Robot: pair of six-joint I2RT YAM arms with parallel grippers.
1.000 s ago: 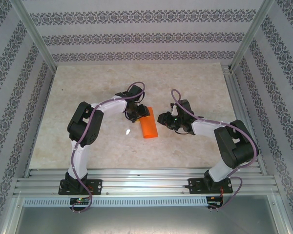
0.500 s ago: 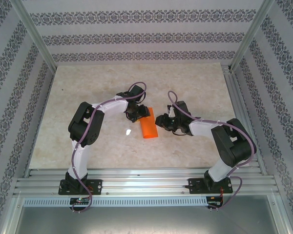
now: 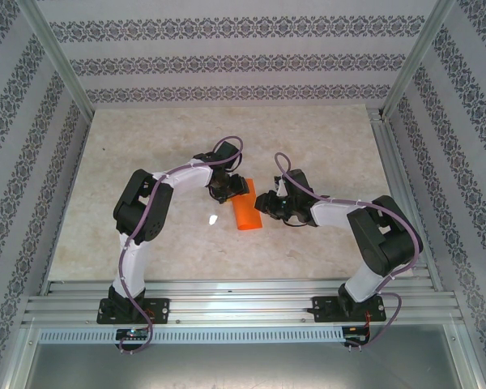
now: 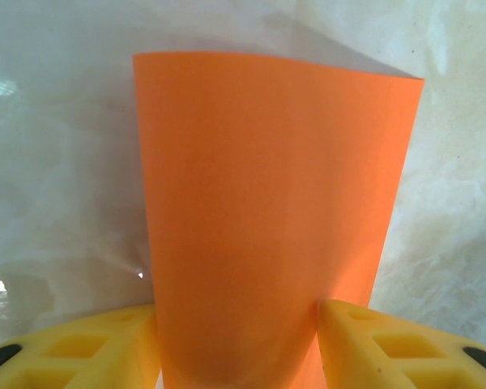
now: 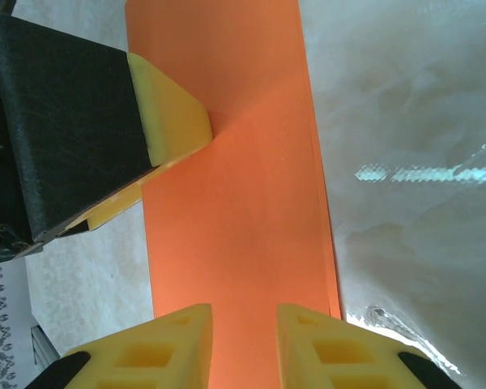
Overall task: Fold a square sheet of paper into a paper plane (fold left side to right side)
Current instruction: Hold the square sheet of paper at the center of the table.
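We list the square sheet of paper (image 3: pixel 246 213), folded to a strip, on the table (image 3: pixel 146 146). Left gripper (image 4: pixel 239 309) straddles one end; we cannot tell if it grips. Right gripper (image 5: pixel 243 312), narrow, sits at the strip's right long edge, near the middle.

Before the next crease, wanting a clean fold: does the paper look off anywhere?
The square sheet of paper, folded into a strip, is not flat: it bows between the fingers of the left gripper, its far edge curved and lifted over a shadow. Its layers look slightly offset along one long edge.
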